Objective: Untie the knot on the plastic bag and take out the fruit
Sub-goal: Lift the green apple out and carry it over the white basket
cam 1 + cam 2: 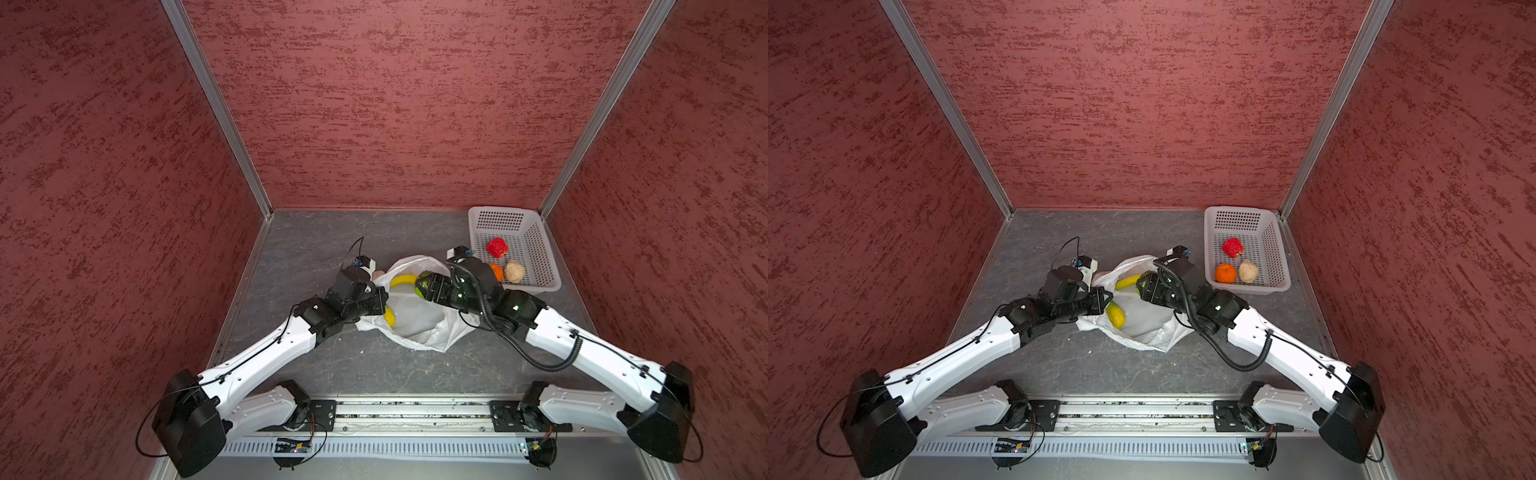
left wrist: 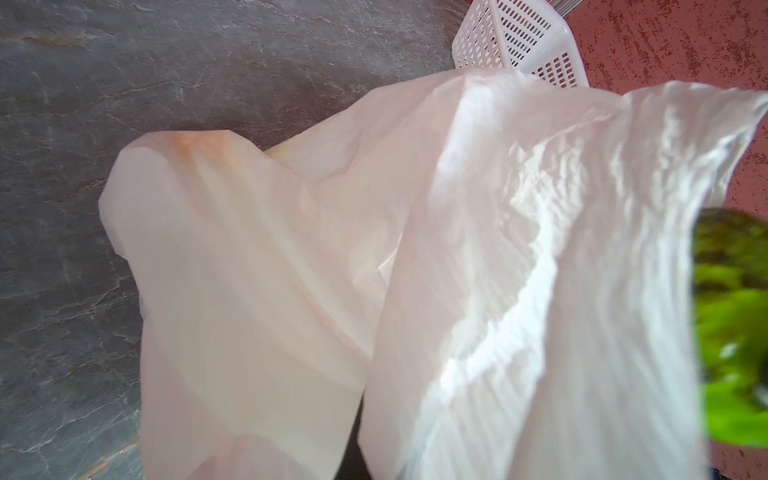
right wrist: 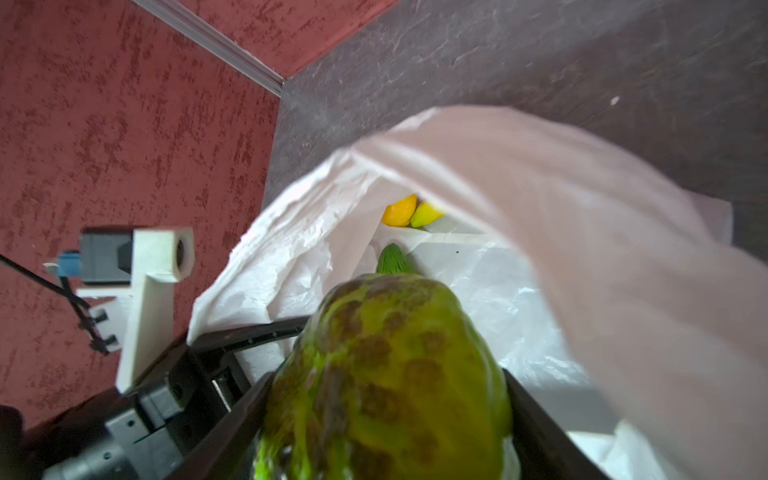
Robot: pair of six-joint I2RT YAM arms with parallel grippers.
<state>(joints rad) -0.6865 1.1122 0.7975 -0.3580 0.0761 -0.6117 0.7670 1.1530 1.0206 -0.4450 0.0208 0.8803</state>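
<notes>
L hand [image 1: 382, 298] pinched tight on plastic bag [image 1: 419, 328] rim, R hand [image 1: 426, 287] wrapped wide round green fruit [image 3: 386, 374] at bag mouth, banana [image 1: 403, 280] + yellow oblong [image 1: 1116, 314] inside; imo lift clear of film, then swing to basket [image 1: 540, 245].

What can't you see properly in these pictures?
- Left tool: its tips are hidden, by its own body in both top views and by the bag in the left wrist view.
- Green fruit in the right tool: blurred and cut off by the bottom edge in the right wrist view, so its kind is unclear.
- Small green thing in the bag: mostly behind that fruit.
</notes>
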